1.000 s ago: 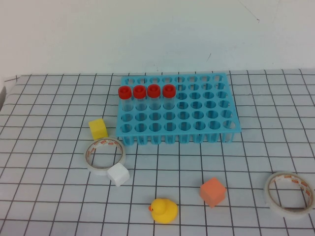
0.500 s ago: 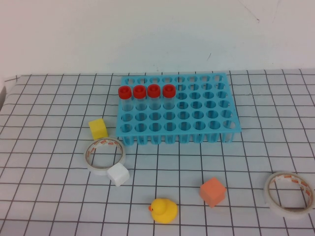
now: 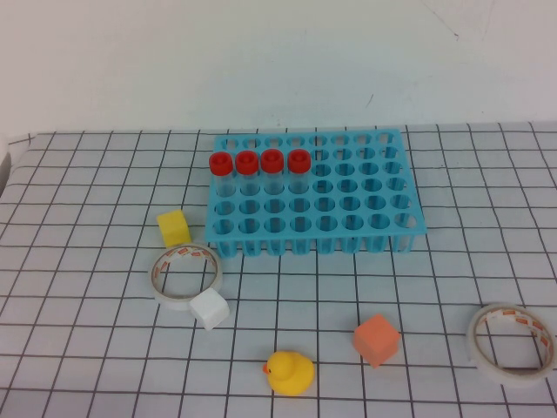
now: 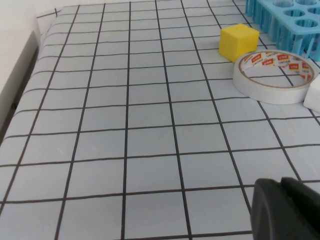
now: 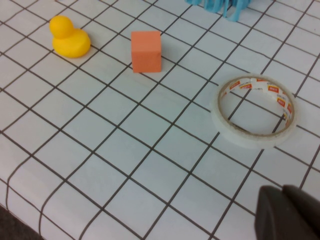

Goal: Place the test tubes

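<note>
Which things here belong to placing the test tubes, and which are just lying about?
Job: four red-capped test tubes standing in the blue rack; left gripper, shut, above the table on its left side; right gripper, shut, above its right side.
Lying about: yellow cube, white cube, orange cube, rubber duck, left tape roll, right tape roll.

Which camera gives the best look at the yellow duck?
The right wrist view: the duck shows whole and large. The high view shows it smaller, near the table's front edge; the left wrist view misses it.
</note>
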